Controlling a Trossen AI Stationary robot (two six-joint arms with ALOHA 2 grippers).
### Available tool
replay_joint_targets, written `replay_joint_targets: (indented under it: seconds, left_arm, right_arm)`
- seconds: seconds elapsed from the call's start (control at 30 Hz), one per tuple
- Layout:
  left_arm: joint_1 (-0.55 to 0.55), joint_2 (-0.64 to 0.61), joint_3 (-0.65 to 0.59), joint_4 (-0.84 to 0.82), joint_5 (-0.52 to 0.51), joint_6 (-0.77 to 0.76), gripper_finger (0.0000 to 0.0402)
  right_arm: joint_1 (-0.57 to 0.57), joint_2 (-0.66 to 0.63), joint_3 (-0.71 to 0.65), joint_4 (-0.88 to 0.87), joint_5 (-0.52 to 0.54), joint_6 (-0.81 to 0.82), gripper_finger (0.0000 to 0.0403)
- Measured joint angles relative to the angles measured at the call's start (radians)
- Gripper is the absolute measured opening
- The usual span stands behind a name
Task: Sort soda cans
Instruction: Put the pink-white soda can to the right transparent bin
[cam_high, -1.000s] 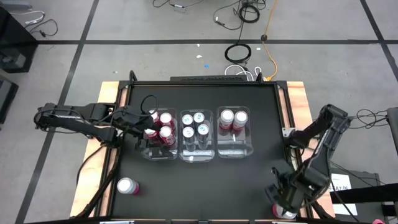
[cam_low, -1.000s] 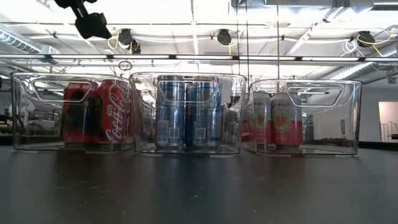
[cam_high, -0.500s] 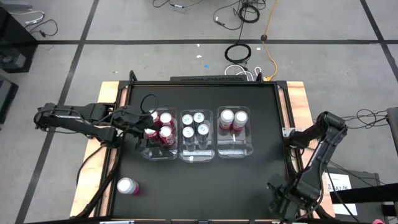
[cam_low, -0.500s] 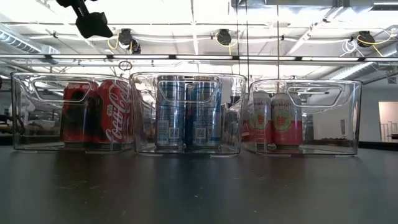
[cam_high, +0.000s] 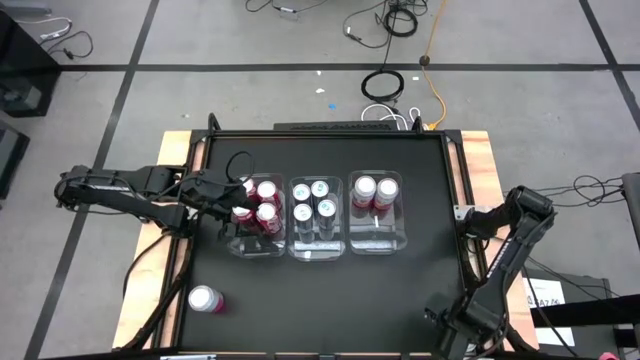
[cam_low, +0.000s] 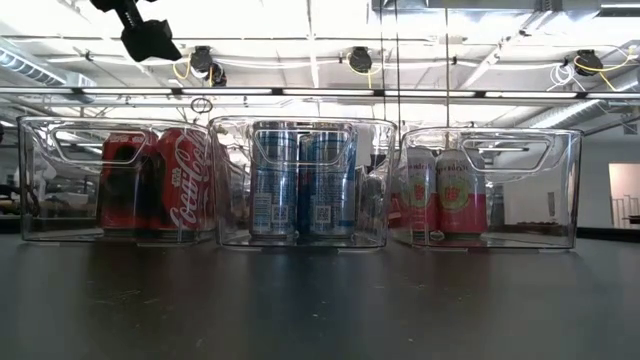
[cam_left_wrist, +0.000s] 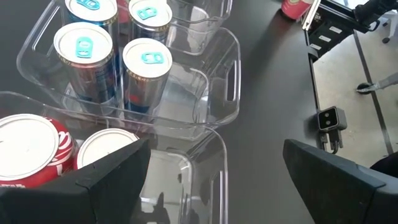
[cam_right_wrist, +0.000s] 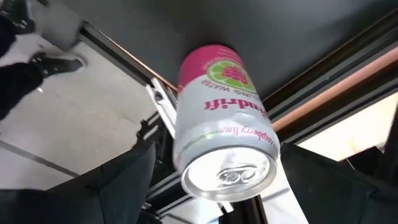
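Item: pink soda can (cam_right_wrist: 221, 134), at the counter's (cam_high: 330, 290) near right edge, framed between my wide-open right gripper's (cam_right_wrist: 214, 186) fingers for pickup; left gripper (cam_left_wrist: 211, 180) open, empty, over the red-can bin (cam_high: 255, 240).

Two robot arms, both black. The left arm (cam_high: 130, 190), at the middle left of the top picture, has a thin black cable looped over it. The right arm (cam_high: 505, 260), at the lower right, has thick round joints.
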Motion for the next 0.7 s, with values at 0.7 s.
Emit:
replay_joint_targets:
  seconds: [0.7]
  left_arm:
    - [0.0,0.0,0.0,-0.001,0.0,-0.015,0.0375]
  right_arm:
    - [0.007,0.0,-0.189,0.203,-0.146,-0.052,0.0334]
